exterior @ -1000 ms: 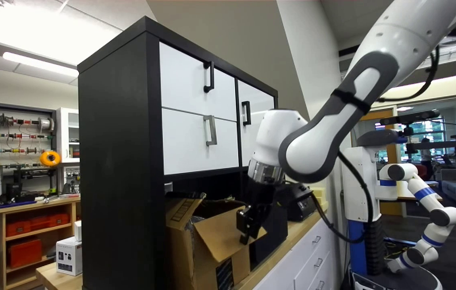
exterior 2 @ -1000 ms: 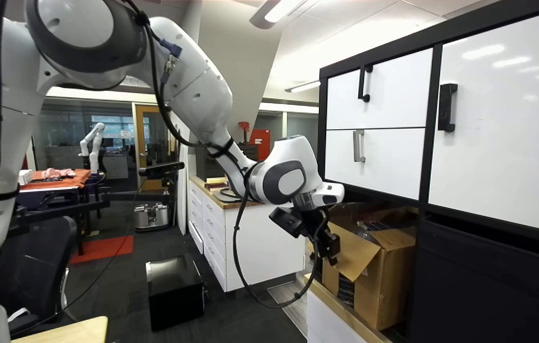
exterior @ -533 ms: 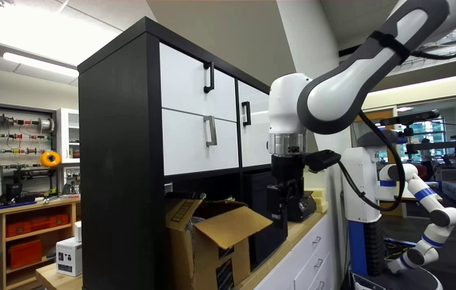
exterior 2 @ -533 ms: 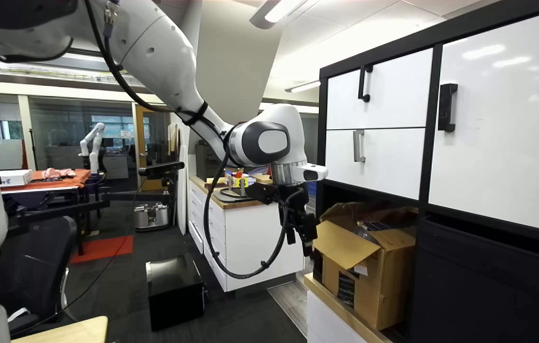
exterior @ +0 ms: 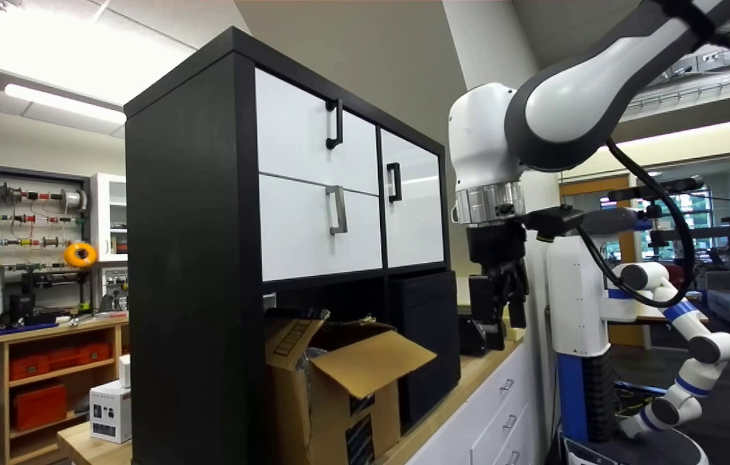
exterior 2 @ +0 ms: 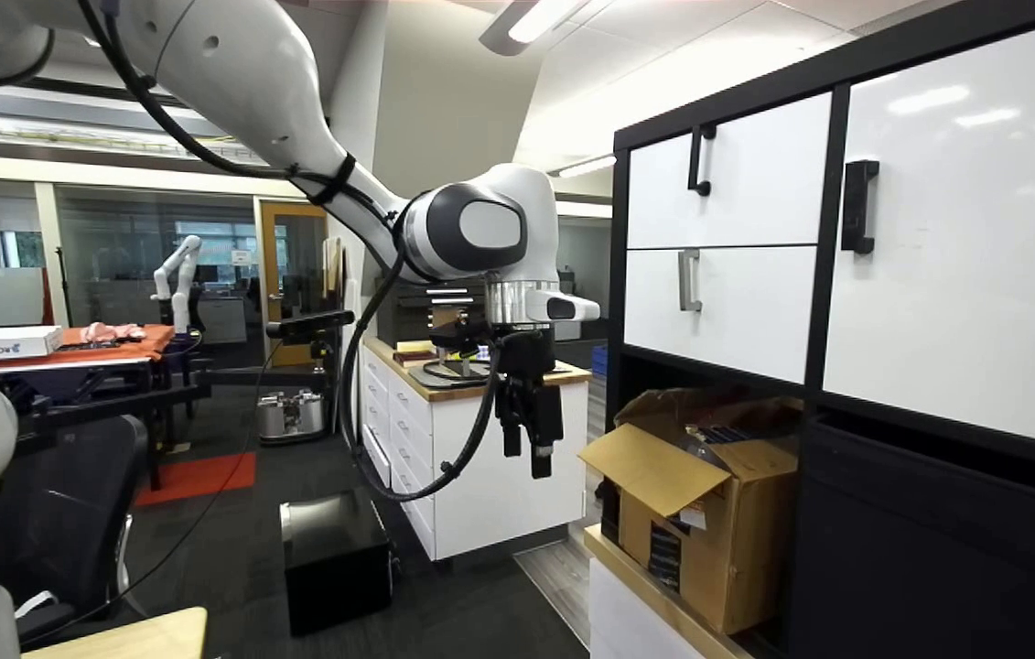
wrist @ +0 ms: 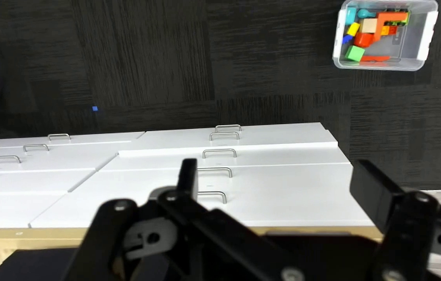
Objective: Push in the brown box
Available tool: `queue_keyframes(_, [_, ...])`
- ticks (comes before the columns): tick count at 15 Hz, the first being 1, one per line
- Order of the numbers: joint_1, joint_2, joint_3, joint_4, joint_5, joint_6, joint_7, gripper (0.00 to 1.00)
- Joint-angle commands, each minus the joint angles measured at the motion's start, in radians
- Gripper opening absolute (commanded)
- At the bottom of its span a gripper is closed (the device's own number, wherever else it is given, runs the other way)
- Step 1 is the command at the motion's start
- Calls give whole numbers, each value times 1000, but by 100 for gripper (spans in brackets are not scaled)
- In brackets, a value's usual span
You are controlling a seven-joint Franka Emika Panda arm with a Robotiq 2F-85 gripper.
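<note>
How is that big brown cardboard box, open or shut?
Open: in both exterior views, a flap of the brown box juts outward, not across the top.

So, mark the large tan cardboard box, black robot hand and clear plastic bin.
Large tan cardboard box (exterior 2: 709, 549): in an exterior view, front panel.
Black robot hand (wrist: 278, 183): wrist view, midway between fingertips.
Clear plastic bin (wrist: 394, 48): wrist view, bare bottom.

Robotics lab with workshop corner. Robot arm (exterior: 571, 106) in foreground of both exterior views; second robot (exterior: 573, 297), white and blue, stands beyond it; another white arm (exterior 2: 187, 273) farther back. Wire-spool rack (exterior: 35, 218) above back edge of wooden bench (exterior: 90, 323); assorted gear (exterior: 22, 308) crowds its top, red-orange cases (exterior: 39, 405) on shelves (exterior: 84, 368) beneath front edge. Glass partition (exterior 2: 114, 238) and mesh-backed office chair (exterior 2: 59, 513) lend office look.
</note>
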State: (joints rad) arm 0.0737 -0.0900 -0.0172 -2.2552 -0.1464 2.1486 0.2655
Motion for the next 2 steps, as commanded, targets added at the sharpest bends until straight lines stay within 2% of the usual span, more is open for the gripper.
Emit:
queue_keyframes(1, [-23,-9,23,-5,3,-6,-1,100])
queue_keyframes(2, [-23,-14,24,-10,3,-7,1,100])
